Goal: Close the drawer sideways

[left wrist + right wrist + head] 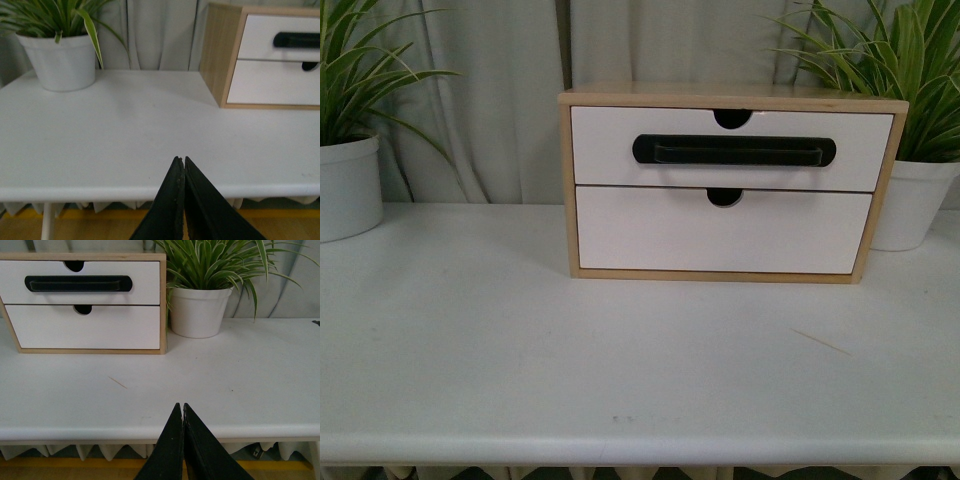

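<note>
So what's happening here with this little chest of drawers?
Nothing is being handled right now. A small wooden chest sits on a white table between two potted plants. Its top drawer, the one with the black bar handle, looks pushed in or nearly so. The left claw and right claw are both shut, hanging back near the table's front edge, touching nothing.

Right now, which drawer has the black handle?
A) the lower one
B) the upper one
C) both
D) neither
B: the black bar handle sits on the upper drawer; the lower drawer has only a notch in its top edge.
</note>
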Robot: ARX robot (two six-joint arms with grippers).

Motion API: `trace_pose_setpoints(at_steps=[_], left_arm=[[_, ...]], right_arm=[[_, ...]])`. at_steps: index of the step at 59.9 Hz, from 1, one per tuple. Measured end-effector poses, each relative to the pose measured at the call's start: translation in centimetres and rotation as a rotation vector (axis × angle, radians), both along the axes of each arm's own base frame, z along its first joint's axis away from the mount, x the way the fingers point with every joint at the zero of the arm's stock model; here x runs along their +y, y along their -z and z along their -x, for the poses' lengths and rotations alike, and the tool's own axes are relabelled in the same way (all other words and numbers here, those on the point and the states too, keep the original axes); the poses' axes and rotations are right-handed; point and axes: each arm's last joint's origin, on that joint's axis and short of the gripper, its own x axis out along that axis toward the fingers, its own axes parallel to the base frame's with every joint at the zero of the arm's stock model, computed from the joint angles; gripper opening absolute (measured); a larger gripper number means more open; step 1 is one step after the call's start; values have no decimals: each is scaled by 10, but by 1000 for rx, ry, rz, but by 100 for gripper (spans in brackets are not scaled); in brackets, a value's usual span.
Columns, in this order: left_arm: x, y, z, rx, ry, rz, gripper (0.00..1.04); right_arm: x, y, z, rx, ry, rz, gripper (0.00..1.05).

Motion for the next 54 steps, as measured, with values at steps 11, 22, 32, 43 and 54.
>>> trace_pose_setpoints(at_steps=[11, 22, 32, 43, 54], left_arm=[[0, 0, 1, -6, -1, 0, 4], [0, 0, 1, -6, -1, 0, 4], [0, 0, 1, -6, -1, 0, 24], [0, 0, 1, -6, -1, 0, 67], [0, 0, 1, -6, -1, 0, 99]], right_arm=[[0, 0, 0, 0, -1, 0, 1], [0, 0, 0, 0, -1, 0, 1], [0, 0, 0, 0, -1, 0, 16], [0, 0, 0, 0, -1, 0, 57], [0, 0, 0, 0, -1, 0, 91]])
